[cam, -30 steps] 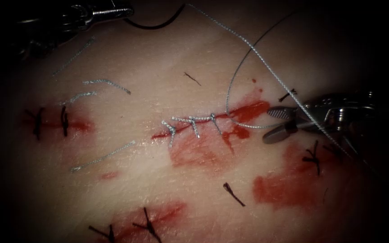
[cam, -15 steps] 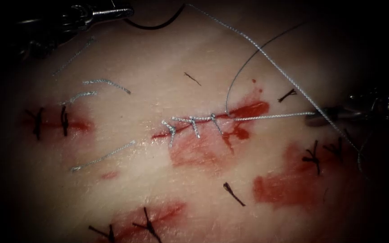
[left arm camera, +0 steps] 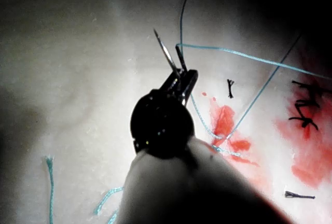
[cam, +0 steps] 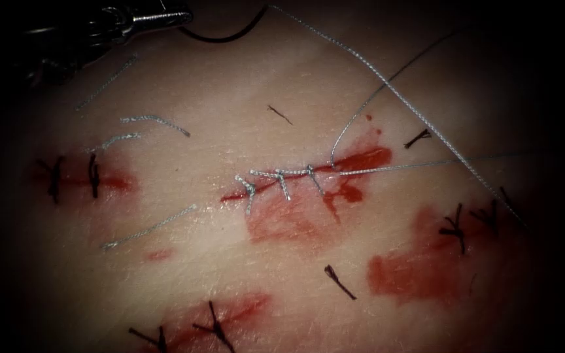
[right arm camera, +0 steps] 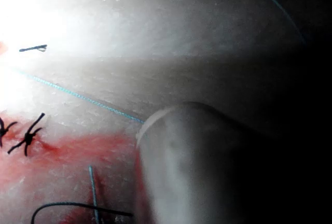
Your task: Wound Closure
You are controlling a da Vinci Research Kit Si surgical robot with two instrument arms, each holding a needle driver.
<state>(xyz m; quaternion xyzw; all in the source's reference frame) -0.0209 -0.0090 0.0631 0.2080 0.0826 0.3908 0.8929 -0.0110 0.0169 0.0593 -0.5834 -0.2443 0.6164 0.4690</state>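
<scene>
Endoscope view: my left tool (cam: 165, 14) parked far left of cut (cam: 295, 175), jaws clamped on needle (left arm camera: 166, 53) near its pointed end, needle clear of tissue (cam: 230, 248). Thread (cam: 393, 168) runs taut rightward from cut. Right tool's jaws: cannot tell.

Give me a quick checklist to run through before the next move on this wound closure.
1. Needle gripped securely: ok, the left tool is shut on it near its pointed end.
2. Needle out of the tissue: ok, it is held above the surface.
3. Thread tension: ok, one strand runs straight from the right end of the cut toward the right.
4. What the right tool holds: cannot tell.
5. Stitches lie across the cut: ok.
</scene>
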